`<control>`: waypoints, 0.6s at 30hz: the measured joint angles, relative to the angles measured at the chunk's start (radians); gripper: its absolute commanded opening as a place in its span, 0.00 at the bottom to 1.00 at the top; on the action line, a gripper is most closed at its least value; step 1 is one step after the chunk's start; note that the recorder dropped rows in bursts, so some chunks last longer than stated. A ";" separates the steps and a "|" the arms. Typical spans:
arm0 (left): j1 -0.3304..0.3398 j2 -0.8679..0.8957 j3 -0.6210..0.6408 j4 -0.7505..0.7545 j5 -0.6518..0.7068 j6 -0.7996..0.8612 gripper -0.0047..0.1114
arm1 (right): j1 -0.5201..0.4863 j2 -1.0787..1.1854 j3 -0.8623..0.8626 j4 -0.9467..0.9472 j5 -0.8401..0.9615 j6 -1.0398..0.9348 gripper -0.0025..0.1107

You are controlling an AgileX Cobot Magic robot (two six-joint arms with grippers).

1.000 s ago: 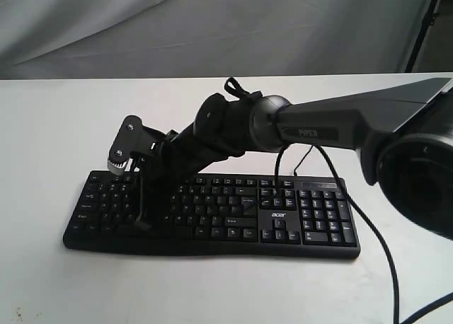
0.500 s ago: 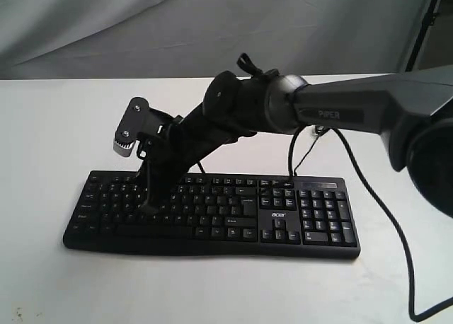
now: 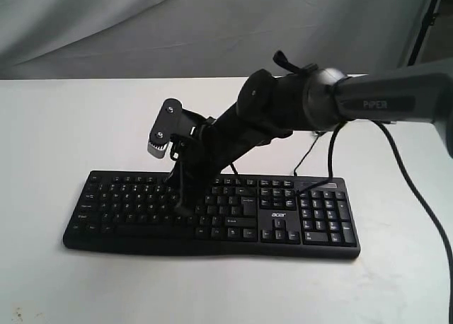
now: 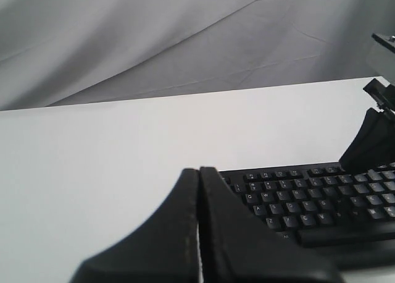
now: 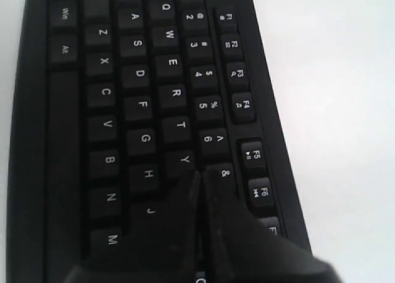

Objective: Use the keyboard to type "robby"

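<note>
The black keyboard [image 3: 212, 214] with white legends and an acer logo lies across the white table. My right gripper [image 3: 185, 209] reaches over from the right, shut and empty, its tips just over the middle letter keys. In the right wrist view the keyboard [image 5: 123, 97] fills the picture and the right gripper [image 5: 199, 175] points beside the Y and 7 keys. My left gripper [image 4: 199, 170] is shut on nothing and sits off the keyboard's [image 4: 308, 199] escape-key end; it does not show in the exterior view.
The keyboard's thin black cable [image 3: 311, 151] runs off behind the number pad. A thicker arm cable [image 3: 417, 197] hangs down at the right. A grey cloth backdrop [image 3: 141, 27] stands behind the white table [image 3: 56, 126].
The right arm has swung rightward along the keyboard, its shut tips going from the left letter keys to the middle ones. They lifted midway and are still a little raised.
</note>
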 measured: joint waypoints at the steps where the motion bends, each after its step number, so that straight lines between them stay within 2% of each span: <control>1: 0.000 0.000 0.000 0.000 0.000 0.000 0.04 | -0.001 -0.001 0.007 0.003 0.000 -0.006 0.02; 18: 0.000 0.000 0.000 0.000 0.000 0.000 0.04 | -0.048 -0.008 0.021 0.013 0.072 -0.012 0.02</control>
